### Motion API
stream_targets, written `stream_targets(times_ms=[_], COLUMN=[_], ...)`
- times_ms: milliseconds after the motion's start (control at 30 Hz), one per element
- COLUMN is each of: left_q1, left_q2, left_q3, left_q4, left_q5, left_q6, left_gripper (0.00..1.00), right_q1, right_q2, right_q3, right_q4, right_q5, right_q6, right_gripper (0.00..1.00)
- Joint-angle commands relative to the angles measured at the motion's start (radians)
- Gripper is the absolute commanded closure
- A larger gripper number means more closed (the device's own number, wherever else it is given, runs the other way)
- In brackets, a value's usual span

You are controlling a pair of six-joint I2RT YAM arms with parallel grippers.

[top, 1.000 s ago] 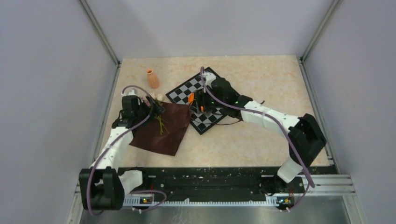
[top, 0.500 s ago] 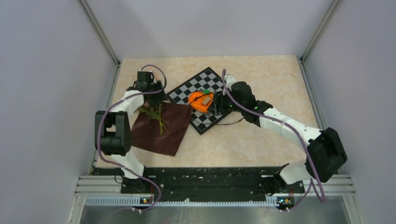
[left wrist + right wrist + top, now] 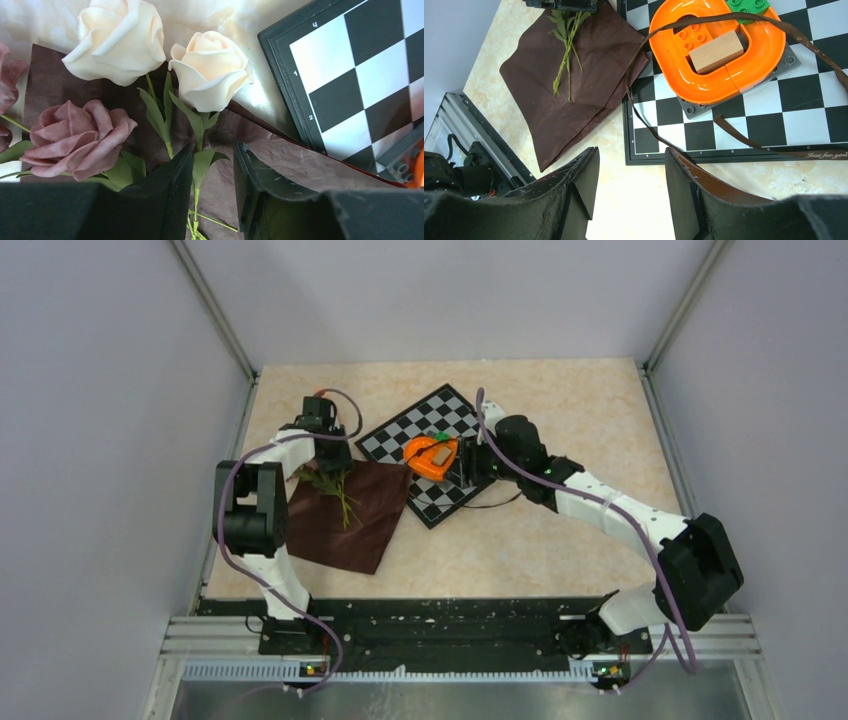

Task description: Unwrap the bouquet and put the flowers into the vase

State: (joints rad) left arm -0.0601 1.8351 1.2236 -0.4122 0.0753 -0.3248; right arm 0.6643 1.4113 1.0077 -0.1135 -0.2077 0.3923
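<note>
The bouquet lies unwrapped: its maroon cloth [image 3: 345,520] [image 3: 574,80] is spread flat on the table with the flowers [image 3: 335,485] on its far edge. In the left wrist view two cream roses [image 3: 212,70] and a mauve rose [image 3: 75,140] lie just ahead of the fingers. My left gripper [image 3: 330,458] [image 3: 212,155] is open, low over the cloth, with one thin green stem [image 3: 204,167] between its jaws, close to the left finger. My right gripper [image 3: 470,468] [image 3: 631,160] hangs open and empty above the chessboard's near edge. The vase is hidden behind the left arm.
A chessboard [image 3: 420,425] [image 3: 804,95] lies right of the cloth, with an orange heart-shaped piece [image 3: 432,455] [image 3: 719,80] holding a wooden block [image 3: 716,51] on it. The brown ribbon [image 3: 824,155] trails loose over the board. The enclosure walls stand close on the left.
The left arm has reached farther back, covering the vase, and its jaws have narrowed around a stem. The right gripper has drawn back to the right off the orange heart piece.
</note>
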Motion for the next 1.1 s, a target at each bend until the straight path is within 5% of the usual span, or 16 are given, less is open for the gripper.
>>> stream_targets(times_ms=[0,367,700,1067], left_q1=[-0.007,-0.007,-0.007,-0.01], left_q2=[0.014,0.043,0.008,-0.143], left_q3=[0.034,0.058,0.056,-0.068], left_q4=[0.0,-0.022,-0.028,0.072], left_q5=[-0.027,-0.045,0.008,0.18], left_q6=[0.016,0.018,0.018,-0.025], left_gripper=[0.63,0.74,1.0,1.0], right_q1=[-0.003,-0.003,-0.003,-0.003], right_q2=[-0.013,-0.019,-0.033,-0.047], right_q3=[0.009,0.002,0.012,0.0], right_q4=[0.03,0.026,-0.002,-0.009], right_q5=[-0.014,-0.002,0.032,0.044], right_q6=[0.015,0.019,-0.008,-0.006], right_gripper=[0.48,0.48,0.48,0.48])
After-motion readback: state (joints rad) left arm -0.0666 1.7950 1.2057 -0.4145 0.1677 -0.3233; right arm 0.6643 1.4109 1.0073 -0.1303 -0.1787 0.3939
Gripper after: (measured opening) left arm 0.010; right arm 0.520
